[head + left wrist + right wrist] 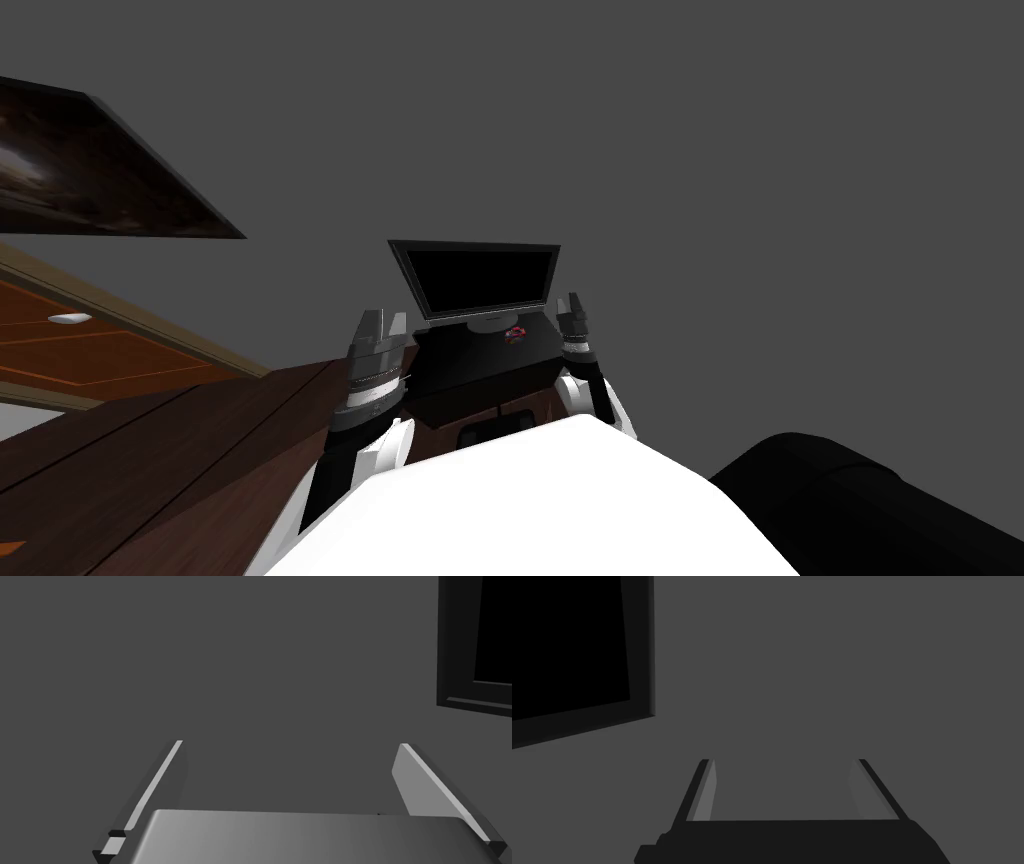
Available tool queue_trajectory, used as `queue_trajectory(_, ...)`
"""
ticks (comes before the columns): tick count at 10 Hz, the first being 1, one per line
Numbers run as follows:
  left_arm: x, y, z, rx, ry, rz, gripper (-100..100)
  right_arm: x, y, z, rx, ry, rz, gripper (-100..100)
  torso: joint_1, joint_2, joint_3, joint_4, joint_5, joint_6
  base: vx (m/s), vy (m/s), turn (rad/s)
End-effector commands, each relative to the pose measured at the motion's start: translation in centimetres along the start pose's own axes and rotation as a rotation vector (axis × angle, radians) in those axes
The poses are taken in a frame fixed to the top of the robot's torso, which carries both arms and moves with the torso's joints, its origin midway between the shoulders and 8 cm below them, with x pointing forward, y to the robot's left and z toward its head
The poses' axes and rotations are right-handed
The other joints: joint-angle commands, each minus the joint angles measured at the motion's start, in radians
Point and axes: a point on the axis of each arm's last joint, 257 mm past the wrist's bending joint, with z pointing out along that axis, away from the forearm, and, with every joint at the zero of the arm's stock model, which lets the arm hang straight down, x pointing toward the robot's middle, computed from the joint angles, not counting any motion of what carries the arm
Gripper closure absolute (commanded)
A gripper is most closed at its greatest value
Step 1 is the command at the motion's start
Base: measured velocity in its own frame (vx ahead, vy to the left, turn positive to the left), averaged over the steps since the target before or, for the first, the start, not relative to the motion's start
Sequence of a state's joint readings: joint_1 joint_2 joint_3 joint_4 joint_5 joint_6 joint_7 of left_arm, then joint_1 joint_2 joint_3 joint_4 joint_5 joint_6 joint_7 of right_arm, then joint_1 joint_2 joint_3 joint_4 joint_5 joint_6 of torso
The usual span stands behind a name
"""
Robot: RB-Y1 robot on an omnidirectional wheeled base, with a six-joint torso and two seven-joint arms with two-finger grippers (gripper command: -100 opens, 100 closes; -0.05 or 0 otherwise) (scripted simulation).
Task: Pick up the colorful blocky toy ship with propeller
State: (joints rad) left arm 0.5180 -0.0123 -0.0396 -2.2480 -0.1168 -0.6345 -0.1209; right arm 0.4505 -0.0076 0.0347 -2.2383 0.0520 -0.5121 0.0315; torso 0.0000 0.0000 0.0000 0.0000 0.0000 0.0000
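A small red and dark toy lies on a black stand, just right of the base of a flat television. My left gripper is raised at the stand's left side, open, with nothing between its fingers. On the stand's right side my right gripper is raised too, a little right of the toy, open and empty, its fingers facing the grey wall.
The television's dark frame shows beside the left hand and again as a frame beside the right hand. A brown wooden floor runs along my left. A dark picture hangs above it. A black rounded part of my own body shows at lower right.
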Motion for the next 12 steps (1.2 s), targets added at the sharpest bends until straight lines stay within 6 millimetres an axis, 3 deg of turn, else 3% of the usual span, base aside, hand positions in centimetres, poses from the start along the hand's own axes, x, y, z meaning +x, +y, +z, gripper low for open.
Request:
queue_trajectory(1, 0.0, 0.0, 0.0, 0.0, 0.0, 0.0, 0, 0.7, -0.6, -0.3, 0.014, 0.031, -0.014, -100, 0.0, 0.0, 0.0, 0.0, 0.0, 0.0, -0.051, -0.007, -0.017)
queue_trajectory(4, 0.0, 0.0, 0.0, 0.0, 0.0, 0.0, 0, 3.0, -2.9, -1.6, 0.069, 0.125, -0.058, -100, -0.001, 0.009, 0.005, 0.002, 0.0, 0.0, -0.149, -0.011, -0.021)
queue_trajectory(7, 0.0, 0.0, 0.0, 0.0, 0.0, 0.0, 0, 6.1, -6.7, -4.4, 0.155, 0.252, -0.122, -100, -0.001, 0.013, 0.007, 0.003, 0.0, 0.0, -0.186, -0.016, -0.002)
queue_trajectory(8, 0.0, 0.0, 0.0, 0.0, 0.0, 0.0, 0, 6.1, -6.7, -4.5, 0.155, 0.26, -0.127, -100, -0.002, 0.015, 0.008, 0.003, -0.001, 0.0, -0.17, -0.049, 0.021)
queue_trajectory(10, 0.0, 0.0, 0.0, 0.0, 0.0, 0.0, 0, 8.2, -9.4, -7.3, 0.216, 0.367, -0.183, -100, -0.003, 0.011, 0.006, 0.002, -0.001, 0.0, -0.152, -0.022, 0.054)
queue_trajectory(11, 0.0, 0.0, 0.0, 0.0, 0.0, 0.0, 0, 8.2, -9.9, -7.7, 0.228, 0.377, -0.189, -100, -0.002, 0.012, 0.007, 0.003, 0.0, 0.0, -0.142, -0.013, 0.016)
queue_trajectory(12, 0.0, 0.0, 0.0, 0.0, 0.0, 0.0, 0, 9.1, -11.3, -9.5, 0.259, 0.441, -0.224, -100, -0.001, 0.01, 0.006, 0.002, 0.0, 0.0, -0.147, -0.011, 0.058)
